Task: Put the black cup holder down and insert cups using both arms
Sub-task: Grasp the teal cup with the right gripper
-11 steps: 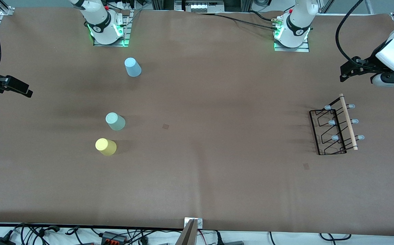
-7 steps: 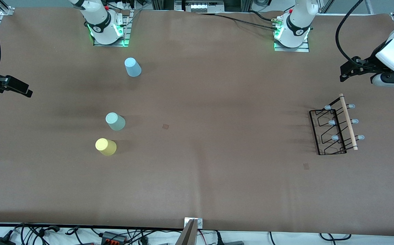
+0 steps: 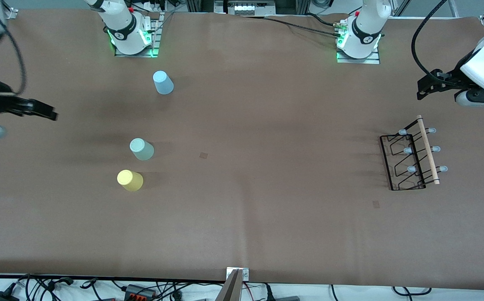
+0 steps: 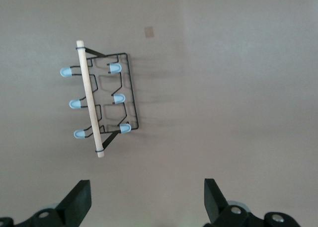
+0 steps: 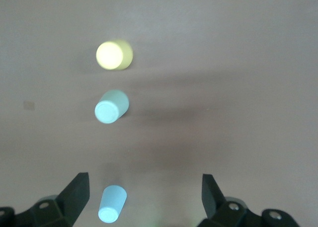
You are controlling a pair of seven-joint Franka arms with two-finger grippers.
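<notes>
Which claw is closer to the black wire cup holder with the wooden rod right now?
Left. The left claw hangs open near the black wire cup holder, at that arm's end of the table. The right claw, also open, is at the other end.

this is a robotics lab, no question. two white arm bases, both belonging to other arms, sit bolted on metal plates at the top edge of the tabletop (image 3: 242, 217), green lights glowing at their feet. the tabletop is wrapped in plain brown paper, wrinkles showing, nothing homely about it. above the bases, aluminium framing (image 3: 200, 5) and a power strip (image 3: 244, 7). black cables (image 3: 300, 26) snake toward one of the bases. below the tabletop's near edge, a tangle of wires and plugs (image 3: 78, 288), and a camera mount bracket (image 3: 236, 279) clamped at that edge.
</notes>
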